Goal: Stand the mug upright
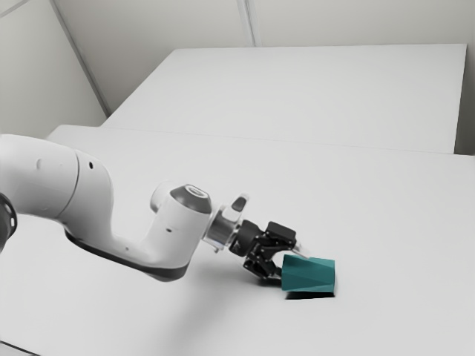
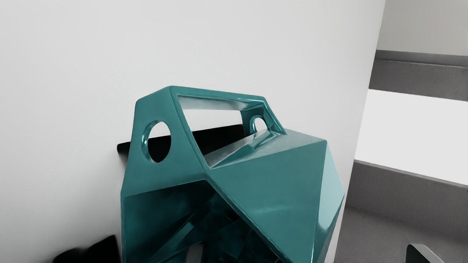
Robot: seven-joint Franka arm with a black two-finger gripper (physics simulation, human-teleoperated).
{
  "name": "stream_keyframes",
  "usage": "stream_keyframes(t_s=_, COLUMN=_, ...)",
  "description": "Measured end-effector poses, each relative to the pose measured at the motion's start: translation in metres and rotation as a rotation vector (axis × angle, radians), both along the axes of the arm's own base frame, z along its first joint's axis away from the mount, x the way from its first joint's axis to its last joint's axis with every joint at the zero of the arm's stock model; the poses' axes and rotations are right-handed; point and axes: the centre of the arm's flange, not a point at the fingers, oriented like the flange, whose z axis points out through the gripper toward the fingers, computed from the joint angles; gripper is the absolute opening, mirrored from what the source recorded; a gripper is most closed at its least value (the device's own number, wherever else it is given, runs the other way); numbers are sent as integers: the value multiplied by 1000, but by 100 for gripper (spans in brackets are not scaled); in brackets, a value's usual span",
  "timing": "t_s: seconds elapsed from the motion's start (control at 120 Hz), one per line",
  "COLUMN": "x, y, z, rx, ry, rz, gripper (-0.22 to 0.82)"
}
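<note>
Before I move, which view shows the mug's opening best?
The wrist view: it looks right into the dark opening. The exterior view shows the mug side-on; I can't make out the opening there.

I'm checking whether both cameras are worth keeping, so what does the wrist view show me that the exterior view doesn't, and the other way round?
Wrist view: the handle with its round holes, and the dark inside of the mug's mouth, with one fingertip in front of or within it.

Exterior view: the white arm reaching in from the exterior view's left, and the black body of the gripper.

Both: the teal mug, the gripper's fingers, parted, and the pale tabletop.
</note>
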Motion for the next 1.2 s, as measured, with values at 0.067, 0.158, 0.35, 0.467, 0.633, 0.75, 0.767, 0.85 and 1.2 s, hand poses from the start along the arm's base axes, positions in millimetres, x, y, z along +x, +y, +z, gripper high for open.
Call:
stream_keyframes(t_s=0.067, x=0, y=0, z=0, rx=-10, ry=-18, rz=-11, gripper=51)
stream_keyframes(t_s=0.158, x=-1, y=-3, z=0, rx=-25, ry=-38, rz=-21, gripper=39)
stream_keyframes(t_s=0.35, x=-1, y=-5, z=-4, rx=-45, ry=-71, rz=-37, gripper=18)
stream_keyframes(t_s=0.467, x=2, y=-6, z=0, rx=-53, ry=-105, rz=-47, gripper=5)
stream_keyframes(t_s=0.633, x=2, y=-8, z=-1, rx=-71, ry=-142, rz=-50, gripper=-9)
stream_keyframes(t_s=0.75, x=3, y=-9, z=3, rx=-80, ry=-179, rz=-55, gripper=-13)
stream_keyframes(t_s=0.767, x=3, y=-9, z=3, rx=-80, ry=-184, rz=-56, gripper=-14)
stream_keyframes(t_s=0.85, x=1, y=-16, z=11, rx=-86, ry=-215, rz=-69, gripper=-16)
stream_keyframes(t_s=1.2, x=8, y=13, z=111, rx=268, ry=-483, rz=-355, gripper=-18)
